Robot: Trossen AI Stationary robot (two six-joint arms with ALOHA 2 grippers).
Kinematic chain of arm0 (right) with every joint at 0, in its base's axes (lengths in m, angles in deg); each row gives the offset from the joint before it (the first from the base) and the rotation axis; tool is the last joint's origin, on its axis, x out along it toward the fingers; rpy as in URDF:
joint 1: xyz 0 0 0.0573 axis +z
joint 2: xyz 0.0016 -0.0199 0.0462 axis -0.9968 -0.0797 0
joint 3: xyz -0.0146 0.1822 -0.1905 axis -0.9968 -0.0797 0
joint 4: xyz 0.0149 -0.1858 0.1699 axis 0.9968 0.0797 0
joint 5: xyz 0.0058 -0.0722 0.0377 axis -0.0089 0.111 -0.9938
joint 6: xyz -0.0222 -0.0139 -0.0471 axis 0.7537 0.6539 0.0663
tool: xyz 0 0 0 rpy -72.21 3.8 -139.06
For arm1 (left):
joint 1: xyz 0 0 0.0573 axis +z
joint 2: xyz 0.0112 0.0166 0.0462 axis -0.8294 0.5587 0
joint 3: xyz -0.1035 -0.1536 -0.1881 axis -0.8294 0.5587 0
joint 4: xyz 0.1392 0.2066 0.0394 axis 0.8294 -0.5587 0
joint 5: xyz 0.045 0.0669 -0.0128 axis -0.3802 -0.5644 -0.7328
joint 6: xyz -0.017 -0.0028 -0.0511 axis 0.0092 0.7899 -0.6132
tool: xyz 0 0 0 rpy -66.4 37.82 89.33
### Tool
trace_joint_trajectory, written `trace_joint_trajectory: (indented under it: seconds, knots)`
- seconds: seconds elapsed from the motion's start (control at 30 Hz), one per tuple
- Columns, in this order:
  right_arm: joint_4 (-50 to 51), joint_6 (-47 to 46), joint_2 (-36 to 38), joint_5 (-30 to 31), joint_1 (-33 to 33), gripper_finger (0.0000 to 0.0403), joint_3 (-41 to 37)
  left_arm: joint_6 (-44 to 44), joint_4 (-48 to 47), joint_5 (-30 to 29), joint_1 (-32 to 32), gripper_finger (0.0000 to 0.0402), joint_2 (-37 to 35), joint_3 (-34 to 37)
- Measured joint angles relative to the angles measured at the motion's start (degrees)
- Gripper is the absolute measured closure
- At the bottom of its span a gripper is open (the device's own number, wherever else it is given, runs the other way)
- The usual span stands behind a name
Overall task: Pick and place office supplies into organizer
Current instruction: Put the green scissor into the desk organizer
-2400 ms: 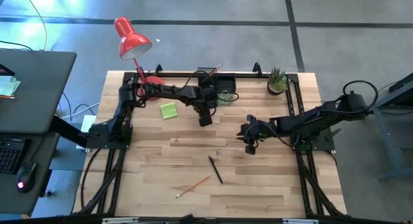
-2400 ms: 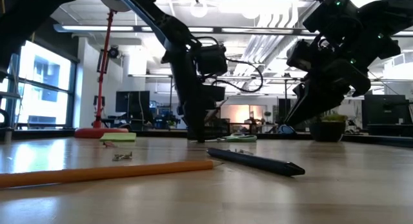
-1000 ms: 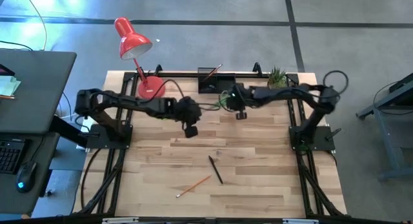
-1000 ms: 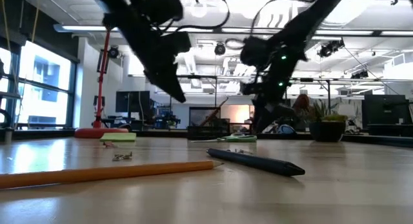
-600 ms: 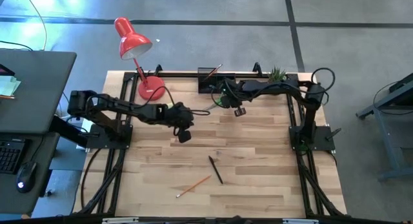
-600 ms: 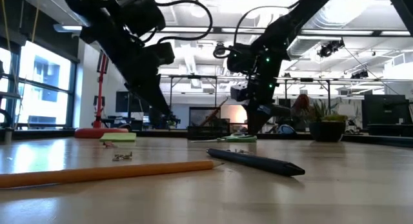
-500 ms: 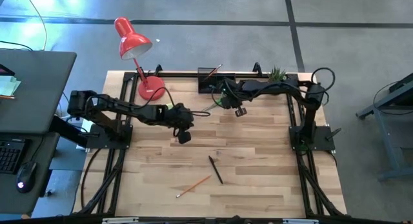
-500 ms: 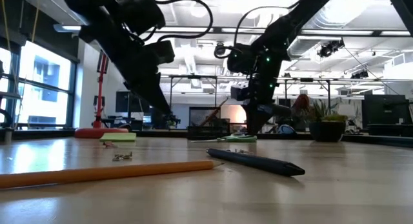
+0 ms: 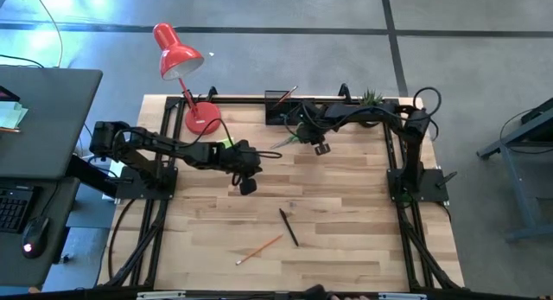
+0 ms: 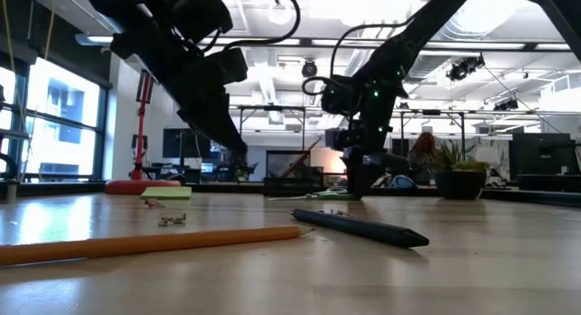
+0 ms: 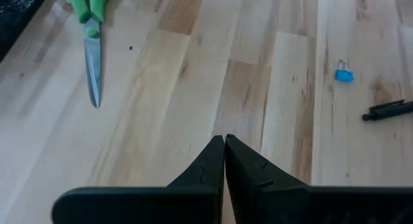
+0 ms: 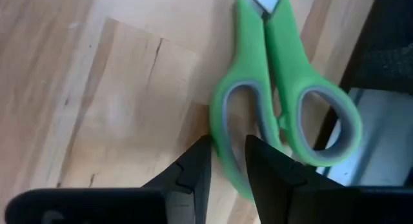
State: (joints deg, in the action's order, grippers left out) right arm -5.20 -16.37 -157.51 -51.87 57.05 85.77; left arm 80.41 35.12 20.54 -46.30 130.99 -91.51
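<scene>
Looking across our pale wooden table [image 9: 346,239], right claw [image 12: 226,161] narrowly parted astride scissors [image 12: 284,114] beside black organizer [image 9: 281,108], left claw [image 11: 224,143] shut, empty, pencil [image 9: 259,248] and pen [image 9: 289,227] nearer, grey floor [image 9: 467,41] around

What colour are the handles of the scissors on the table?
The scissors have bright green handles with grey lining inside the loops, clearest in the right wrist view.

Most of the surface [image 9: 346,239] lies bare; a pen, a pencil and a small blue binder clip lie near its middle. The far edge is crowded by the organizer [image 9: 282,107], scissors [image 12: 277,114], lamp [image 9: 177,56] and plant [image 9: 371,98].
</scene>
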Motion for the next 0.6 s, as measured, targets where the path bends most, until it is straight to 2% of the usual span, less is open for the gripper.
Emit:
trace_joint_trajectory:
  seconds: [0.17, 0.37, 0.5, 0.6]
  knots:
    - [0.7, -2.6, 0.3, 2.7, 0.9, 0.0331, -0.1, 0.1, 0.1, 0.0, 0.0, 0.0401, 0.0, 0.0]
    - [3.0, -1.7, 2.0, 5.4, 3.0, 0.0393, -0.5, 0.8, 0.0, -0.4, 0.0, 0.0401, 0.0, 0.0]
    - [3.6, -0.5, 3.1, 11.0, 5.5, 0.0386, -0.5, 0.6, 0.0, -0.4, 0.0, 0.0401, 0.0, 0.0]
    - [5.8, 1.0, 4.0, 15.4, 8.0, 0.0395, -0.5, 0.6, -0.1, -0.4, 0.0, 0.0401, 0.0, 0.0]
